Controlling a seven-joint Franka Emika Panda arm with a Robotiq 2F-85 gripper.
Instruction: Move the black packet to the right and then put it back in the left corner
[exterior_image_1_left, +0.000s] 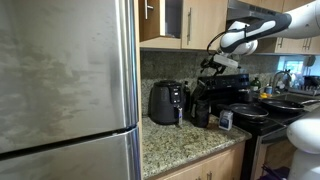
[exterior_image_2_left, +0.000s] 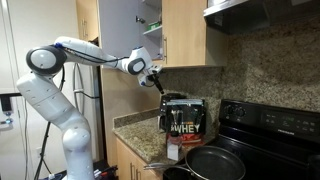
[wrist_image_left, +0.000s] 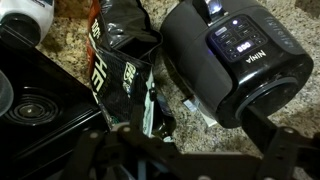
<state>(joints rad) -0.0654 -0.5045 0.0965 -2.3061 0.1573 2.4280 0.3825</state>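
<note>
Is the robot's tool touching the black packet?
No. In an exterior view the tool hangs by the black packet; there is a gap between them.

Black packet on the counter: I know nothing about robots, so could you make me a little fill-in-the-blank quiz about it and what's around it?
1. The big pale word printed on the front of the black packet reads ____.
2. In the wrist view, the brand name on the rounded air fryer beside the packet reads ____.
3. The tool hangs ____ the packet with its jaws open, not holding it.

Missing words: WHEY; NINJA; above.
</note>
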